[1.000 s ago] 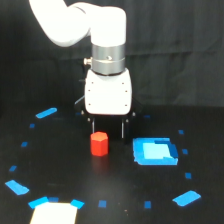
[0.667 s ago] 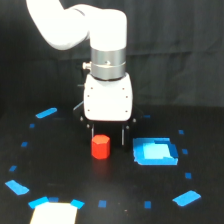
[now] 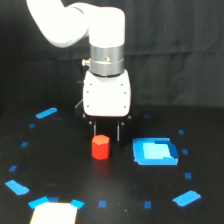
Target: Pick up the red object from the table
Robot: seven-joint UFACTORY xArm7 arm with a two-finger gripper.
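The red object is a small red-orange hexagonal block standing upright on the black table, left of centre. My gripper hangs from the white arm just behind and above the block, pointing straight down. Its two thin dark fingers are spread apart, open and empty. The block sits in front of the gap between them, slightly toward the finger on the exterior view's left. I cannot tell whether the fingertips touch the table.
A larger blue square piece lies to the exterior view's right of the block. Blue tape patches ring the table. A pale sheet lies at the front left edge. A dark curtain hangs behind.
The gripper is at about the same height as before, and its fingers still stand just behind the red block. The block has moved slightly toward the front and the exterior view's right.
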